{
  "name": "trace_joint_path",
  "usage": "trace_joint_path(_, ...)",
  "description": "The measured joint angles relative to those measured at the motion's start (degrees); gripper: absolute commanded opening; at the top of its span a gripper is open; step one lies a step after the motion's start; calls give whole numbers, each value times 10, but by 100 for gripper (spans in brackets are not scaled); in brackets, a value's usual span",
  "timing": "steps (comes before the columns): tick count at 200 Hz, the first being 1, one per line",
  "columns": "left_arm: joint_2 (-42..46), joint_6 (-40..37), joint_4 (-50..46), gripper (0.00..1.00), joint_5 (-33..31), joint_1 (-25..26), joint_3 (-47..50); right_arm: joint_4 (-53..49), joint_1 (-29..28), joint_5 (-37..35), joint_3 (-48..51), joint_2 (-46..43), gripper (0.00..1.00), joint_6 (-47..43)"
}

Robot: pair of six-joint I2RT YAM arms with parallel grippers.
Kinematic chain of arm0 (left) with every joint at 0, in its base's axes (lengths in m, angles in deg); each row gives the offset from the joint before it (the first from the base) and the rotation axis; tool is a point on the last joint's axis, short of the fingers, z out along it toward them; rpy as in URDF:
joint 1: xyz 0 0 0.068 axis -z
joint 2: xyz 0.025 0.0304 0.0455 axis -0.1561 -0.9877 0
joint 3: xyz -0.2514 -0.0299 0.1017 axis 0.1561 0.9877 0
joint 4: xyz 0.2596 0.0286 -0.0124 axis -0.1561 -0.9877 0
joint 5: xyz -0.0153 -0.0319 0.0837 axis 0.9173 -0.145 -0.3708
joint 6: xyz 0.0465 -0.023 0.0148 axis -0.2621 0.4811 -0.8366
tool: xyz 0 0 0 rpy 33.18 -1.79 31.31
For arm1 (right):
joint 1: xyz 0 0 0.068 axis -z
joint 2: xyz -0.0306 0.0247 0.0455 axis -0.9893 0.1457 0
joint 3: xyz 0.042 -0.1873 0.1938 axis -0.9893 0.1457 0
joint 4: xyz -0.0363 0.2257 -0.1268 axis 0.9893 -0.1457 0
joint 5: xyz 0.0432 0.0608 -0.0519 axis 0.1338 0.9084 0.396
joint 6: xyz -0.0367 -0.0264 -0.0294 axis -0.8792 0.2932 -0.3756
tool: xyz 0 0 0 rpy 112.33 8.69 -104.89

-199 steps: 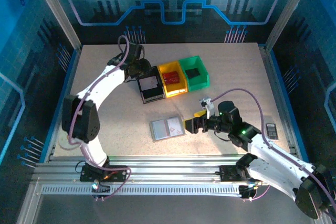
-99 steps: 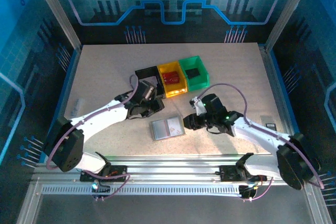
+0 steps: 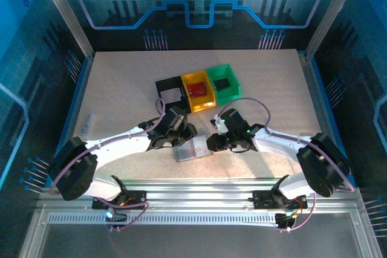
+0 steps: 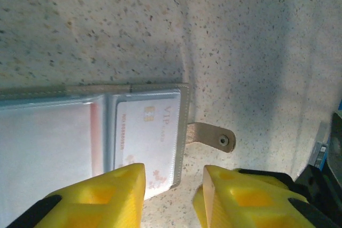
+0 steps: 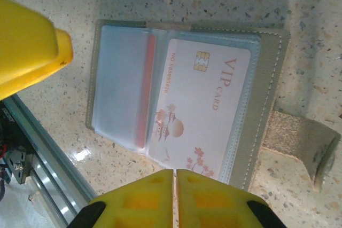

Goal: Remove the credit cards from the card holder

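The grey card holder (image 3: 195, 149) lies open and flat on the table between both arms. In the right wrist view a whitish VIP credit card (image 5: 206, 105) sits in its right sleeve, and the edge of a reddish card (image 5: 144, 94) shows in the left sleeve. My right gripper (image 5: 175, 182) is shut, its tips at the whitish card's near edge, with nothing visibly between them. My left gripper (image 4: 173, 193) is open just above the holder's strap-side edge (image 4: 185, 132), one finger over the card (image 4: 147, 137). The snap strap (image 4: 211, 134) sticks out from the holder, its end curled up.
A black bin (image 3: 171, 93), a yellow bin (image 3: 198, 89) and a green bin (image 3: 224, 83) stand in a row behind the holder. A small pale object (image 3: 87, 124) lies at the table's left edge. The metal rail (image 3: 199, 194) runs along the near edge.
The left arm swung from the black bin down to the holder's far side. The right gripper moved left onto the holder and shut.
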Motion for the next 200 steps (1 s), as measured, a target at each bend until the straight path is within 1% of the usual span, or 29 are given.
trace_joint_path(28, -15, 17, 31, 32, 0, 10, 15, 15, 0, 0, 0, 24, 6, 7)
trace_joint_path(39, -22, 25, 37, 32, 0, 13, 22, 22, 0, 2, 0, 30, 3, 10)
trace_joint_path(99, -43, 53, 74, 26, 0, 24, 47, 57, 0, 7, 0, 56, 2, 21)
trace_joint_path(146, -47, 60, 87, 24, -10, 28, 67, 78, 2, 7, 0, 73, 0, 31)
trace_joint_path(200, -61, 68, 107, 23, -14, 32, 82, 104, 12, 7, 1, 82, 0, 41)
